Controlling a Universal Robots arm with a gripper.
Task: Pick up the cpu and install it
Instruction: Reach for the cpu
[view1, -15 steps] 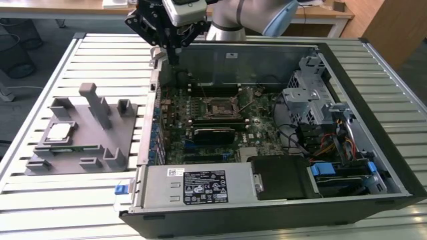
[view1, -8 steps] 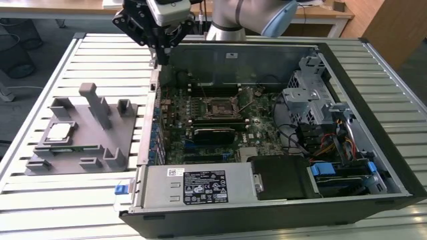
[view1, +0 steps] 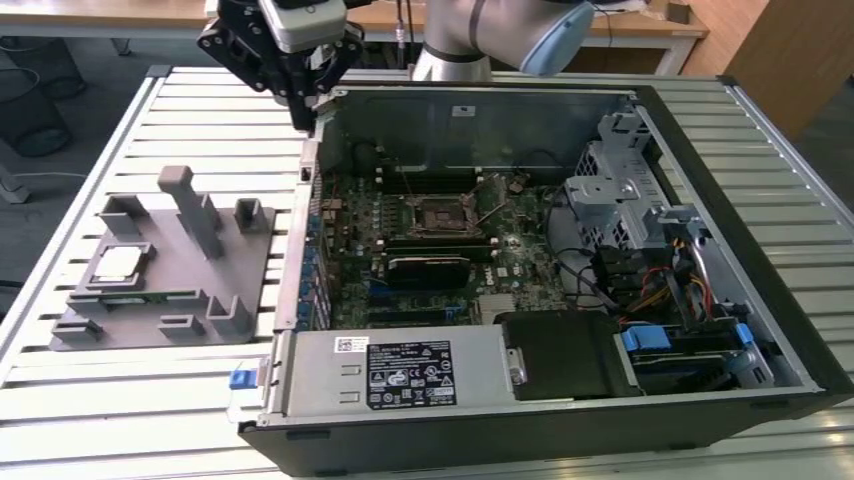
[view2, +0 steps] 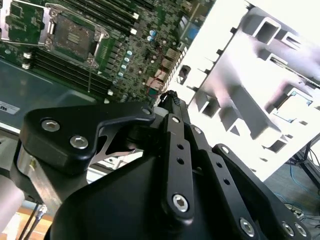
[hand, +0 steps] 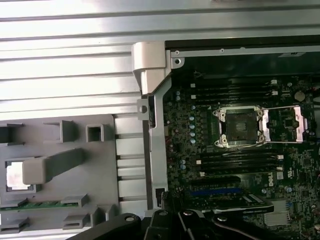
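Note:
The cpu (view1: 118, 263) is a small square chip with a shiny silver top. It lies flat in a pocket of the grey fixture (view1: 200, 290) on the exterior view's left. In the first wrist view a grey post partly covers the cpu (hand: 15, 176). My black gripper (view1: 304, 122) hangs shut and empty above the far left corner of the open computer case, well apart from the chip. Its fingers (view2: 172, 117) meet at the tips in the second wrist view. The open cpu socket (view1: 441, 215) sits mid-motherboard, its frame lifted, and both wrist views catch the socket (hand: 239, 127) (view2: 75, 35).
The case wall (hand: 152, 115) stands between the fixture and the motherboard (view1: 400, 250). A green memory strip (hand: 35, 204) lies in the fixture beside the chip. Tall grey posts (view1: 187, 205) rise from the fixture. Drive cages and cables (view1: 654, 250) crowd the case's right side.

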